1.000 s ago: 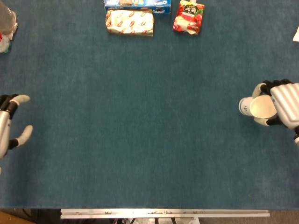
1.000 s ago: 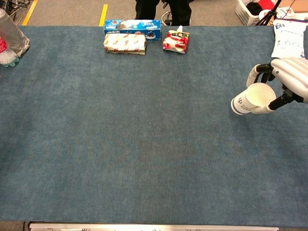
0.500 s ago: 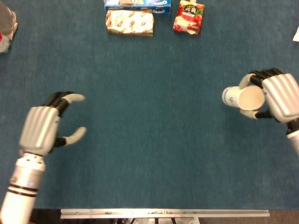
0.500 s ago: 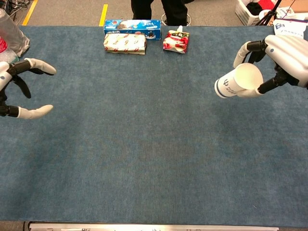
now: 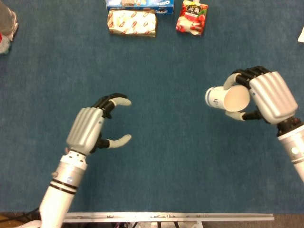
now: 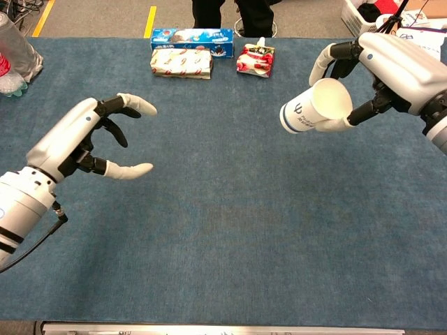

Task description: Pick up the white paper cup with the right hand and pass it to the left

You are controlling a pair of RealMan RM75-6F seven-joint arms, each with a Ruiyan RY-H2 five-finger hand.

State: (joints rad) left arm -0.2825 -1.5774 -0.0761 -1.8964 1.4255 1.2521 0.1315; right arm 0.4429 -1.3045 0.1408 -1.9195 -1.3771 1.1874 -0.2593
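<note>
The white paper cup [image 5: 223, 99] [image 6: 314, 110] lies on its side in the air, base pointing left, mouth toward my right hand [image 5: 262, 96] [image 6: 391, 63], which grips it near the rim between thumb and fingers. It hangs above the blue table on the right side. My left hand [image 5: 92, 129] [image 6: 84, 139] is held out over the left-centre of the table, fingers [image 5: 118, 101] and thumb spread apart, holding nothing, facing the cup across a wide gap.
At the far edge lie a blue biscuit box [image 5: 140, 4] [image 6: 191, 33], a cream patterned packet [image 5: 132, 23] [image 6: 181, 62] and a red snack pouch [image 5: 192, 17] [image 6: 255, 58]. A plastic bottle [image 6: 15, 56] stands at the far left corner. A white bag [image 6: 421, 56] lies far right.
My right hand has carried the cup leftward and higher off the table. My left hand has come in from the left edge toward the centre, still spread.
</note>
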